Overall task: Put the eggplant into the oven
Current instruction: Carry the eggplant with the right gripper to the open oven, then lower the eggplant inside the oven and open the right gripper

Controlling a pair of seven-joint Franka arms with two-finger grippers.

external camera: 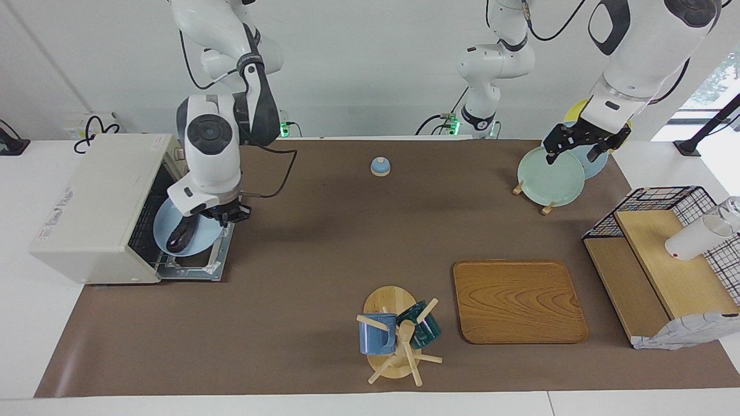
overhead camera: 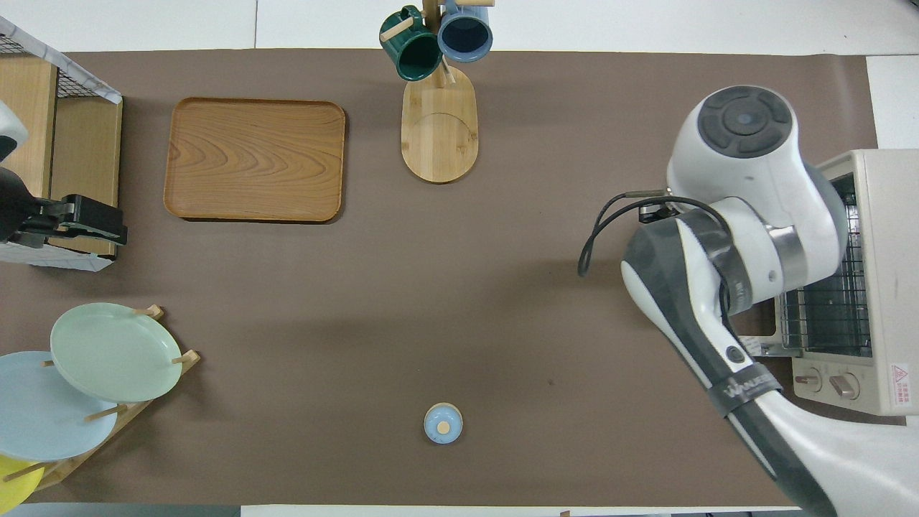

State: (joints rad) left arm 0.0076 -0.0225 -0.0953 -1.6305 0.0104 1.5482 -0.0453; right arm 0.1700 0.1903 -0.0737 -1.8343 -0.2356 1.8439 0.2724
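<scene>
My right gripper (external camera: 228,215) pinches the plate (external camera: 199,226) rim over the oven (external camera: 95,205) door. The eggplant (external camera: 180,236) looks slick and loose, so I keep it level. Left gripper (external camera: 583,144) waits, spread wide.

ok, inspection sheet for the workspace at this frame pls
Surface: brown mat on a white table.
Job's things: eggplant on a blue plate over the open oven door.
Clutter: wooden tray; mug tree with two mugs; plate rack; wire shelf; small blue knob.
Grippers: right gripper shut on the plate's rim; left gripper open, waiting near the plate rack.
Cables: black cable loops off the right arm.
Surroundings: white wall; a window and other robot arms.
</scene>
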